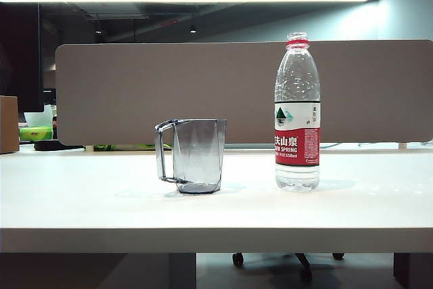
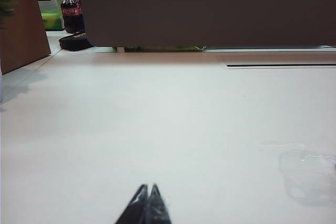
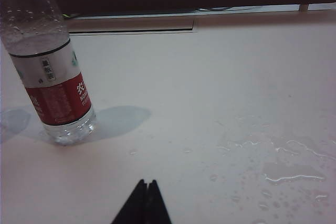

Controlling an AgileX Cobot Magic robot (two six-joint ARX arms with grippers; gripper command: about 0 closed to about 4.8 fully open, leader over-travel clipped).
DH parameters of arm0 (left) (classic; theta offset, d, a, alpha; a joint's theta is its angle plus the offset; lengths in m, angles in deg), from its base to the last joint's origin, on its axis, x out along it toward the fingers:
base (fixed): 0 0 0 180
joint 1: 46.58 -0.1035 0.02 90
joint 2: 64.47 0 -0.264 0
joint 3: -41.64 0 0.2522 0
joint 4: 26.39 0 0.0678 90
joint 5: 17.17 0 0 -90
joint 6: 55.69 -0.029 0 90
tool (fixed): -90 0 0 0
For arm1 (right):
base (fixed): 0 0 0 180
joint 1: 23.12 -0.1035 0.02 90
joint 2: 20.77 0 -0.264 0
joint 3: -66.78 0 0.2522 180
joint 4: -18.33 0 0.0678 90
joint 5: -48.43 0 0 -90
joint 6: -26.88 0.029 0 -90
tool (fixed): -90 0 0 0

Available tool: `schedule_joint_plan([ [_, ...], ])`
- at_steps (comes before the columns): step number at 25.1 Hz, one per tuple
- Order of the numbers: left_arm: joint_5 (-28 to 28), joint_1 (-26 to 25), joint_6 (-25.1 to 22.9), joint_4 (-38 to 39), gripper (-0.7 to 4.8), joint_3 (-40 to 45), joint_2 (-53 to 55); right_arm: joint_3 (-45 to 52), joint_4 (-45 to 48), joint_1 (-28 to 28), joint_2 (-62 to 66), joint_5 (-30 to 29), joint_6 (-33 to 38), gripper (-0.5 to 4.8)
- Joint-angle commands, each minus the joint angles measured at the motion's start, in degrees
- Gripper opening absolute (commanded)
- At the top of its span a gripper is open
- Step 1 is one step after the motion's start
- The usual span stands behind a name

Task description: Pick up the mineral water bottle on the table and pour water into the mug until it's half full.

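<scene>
Right tool closed, near mineral water bottle.

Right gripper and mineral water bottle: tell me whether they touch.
Apart. The right wrist view shows the shut right gripper with bare table between it and the mineral water bottle.

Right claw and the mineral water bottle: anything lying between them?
Nothing solid. In the right wrist view the shut right claw faces bare table up to the mineral water bottle, apart from its shadow and small droplets.
</scene>
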Motion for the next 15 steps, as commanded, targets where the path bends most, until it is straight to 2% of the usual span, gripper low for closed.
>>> schedule_joint_plan([
  [1, -0.04, 0.02, -0.02, -0.66, -0.05, -0.07, 0.0, 0.13, 0.72, 0.0, -0.11, 0.59, -0.15, -0.05],
  [9, -0.2, 0.0, 0.26, -0.72, -0.05, -0.2, 0.0, -0.07, 1.11, -0.11, -0.11, -0.74, 0.35, -0.06],
  [11, -0.96, 0.04, 3.3, -1.05, -0.05, -1.03, 0.0, -1.07, 1.29, -0.13, -0.11, -0.83, 0.42, -0.06],
  [13, -5.27, 0.04, 8.17, -2.01, -0.05, -2.97, 0.0, -3.72, 0.72, -0.2, -0.11, -0.74, 2.71, -0.06],
  [15, -11.5, 0.04, 10.93, -2.05, -0.05, -5.84, 0.0, -7.37, -0.13, -0.2, -0.09, -0.5, 6.84, -0.06],
])
